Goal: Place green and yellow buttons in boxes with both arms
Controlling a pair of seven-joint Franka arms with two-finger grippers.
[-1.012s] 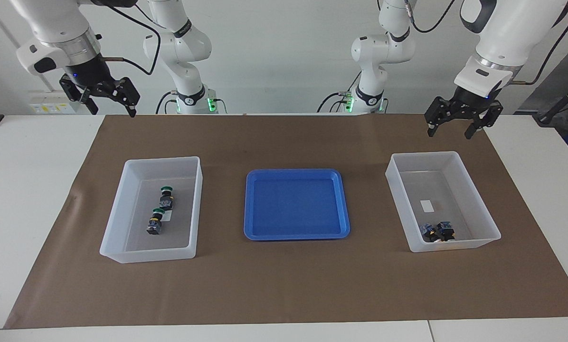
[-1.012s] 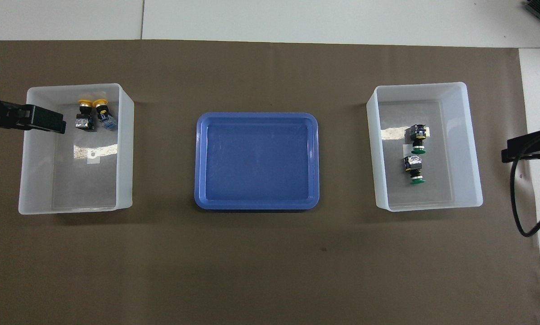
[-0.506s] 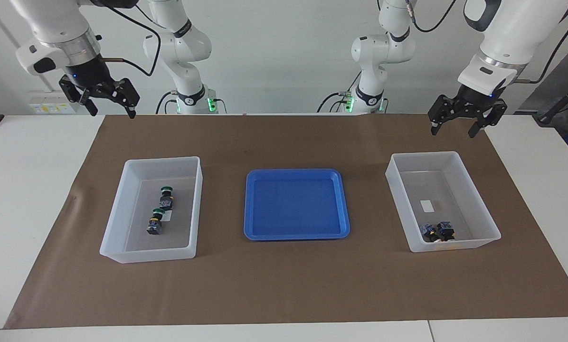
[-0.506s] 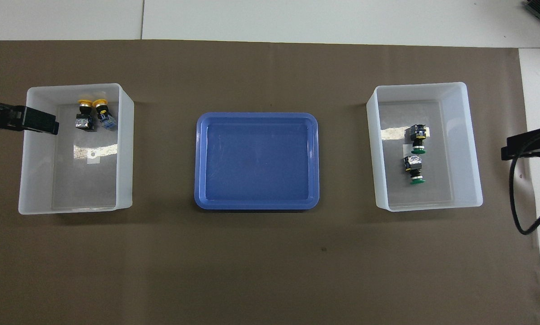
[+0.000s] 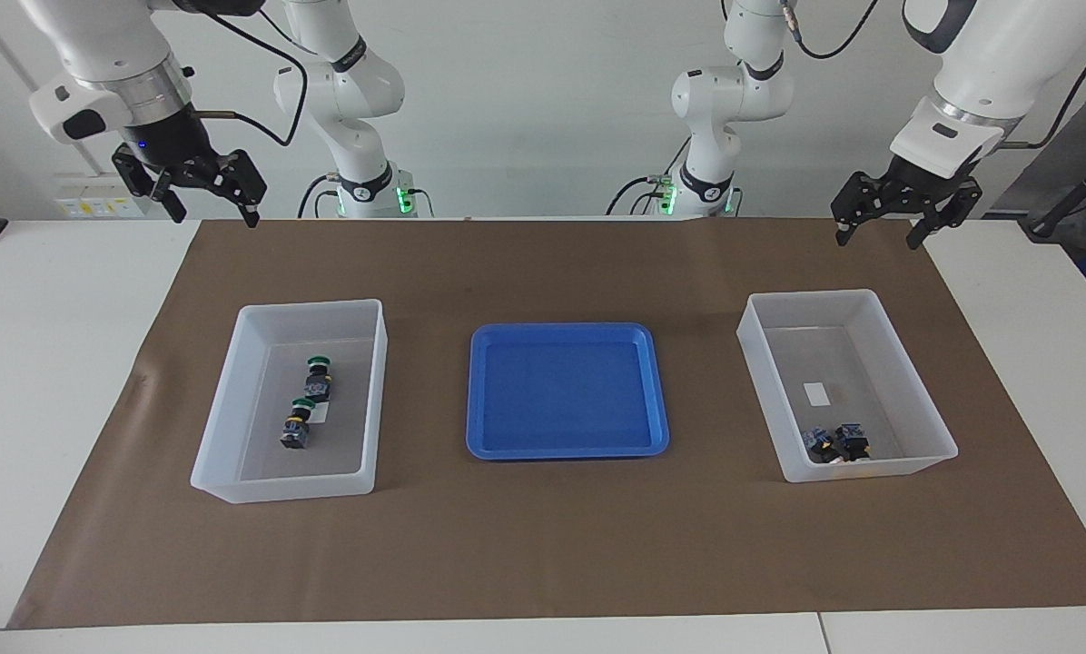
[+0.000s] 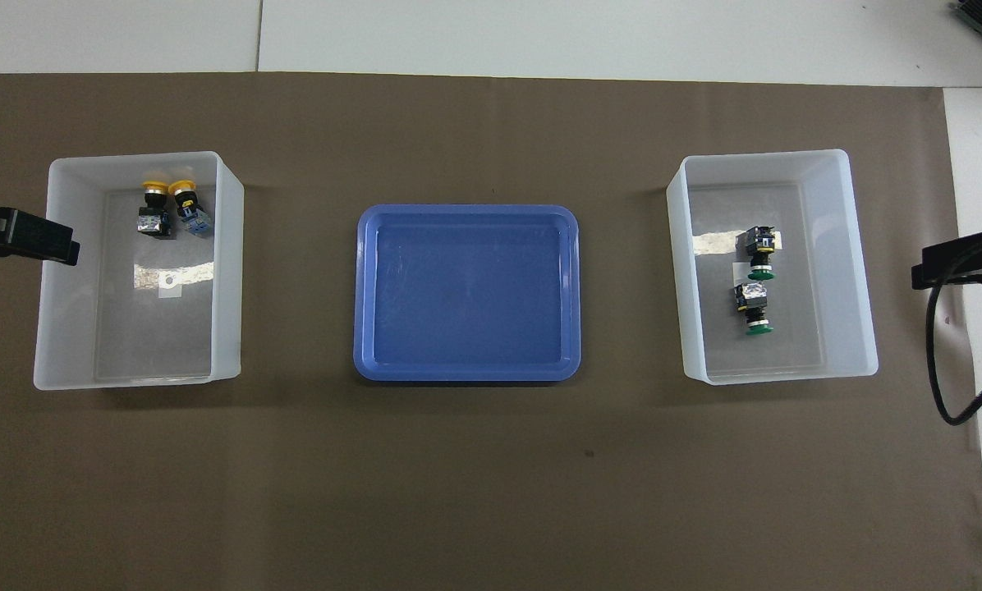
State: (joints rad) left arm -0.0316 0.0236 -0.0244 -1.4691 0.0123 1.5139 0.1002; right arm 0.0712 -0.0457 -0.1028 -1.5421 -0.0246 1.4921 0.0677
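Both arms (image 5: 979, 73) (upper links) leave the facing view's top.

Robotics lab. Two white jointed arms (image 5: 98, 54) mounted along one edge of white table (image 5: 53, 363); both show green lights at base. Black cables (image 5: 252, 54) loop from arm wrists. Brown paper sheet (image 5: 552, 545) covers worktop like test mat. Plain white wall (image 5: 534, 109), wall sockets (image 5: 98, 207) near right arm's end. Laid out in neat row: two translucent bins (image 5: 234, 400), blue tray (image 5: 566, 391) between. No domestic furnishings, only rig and test items.
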